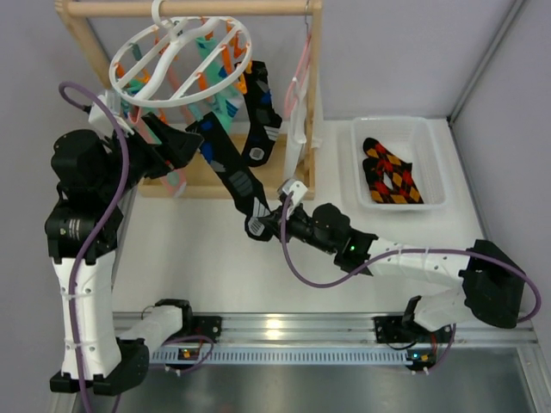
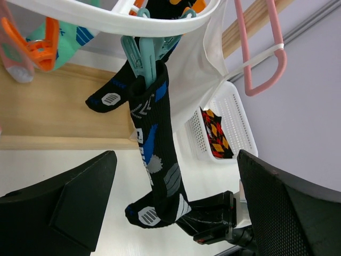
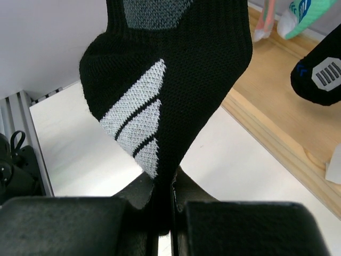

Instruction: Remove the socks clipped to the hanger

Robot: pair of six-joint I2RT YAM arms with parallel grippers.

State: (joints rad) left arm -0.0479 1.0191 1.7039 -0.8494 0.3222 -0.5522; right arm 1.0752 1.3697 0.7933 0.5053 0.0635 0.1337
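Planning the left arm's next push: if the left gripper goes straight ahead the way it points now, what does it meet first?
Probably the black sock hanging from the teal clip: in the wrist view it sits centred between the left gripper's open fingers. How far off it is remains unclear.

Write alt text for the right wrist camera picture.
The right gripper pinches the heel of a black sock with white stripes, which rises out of frame. A wooden rack base crosses the white table behind.
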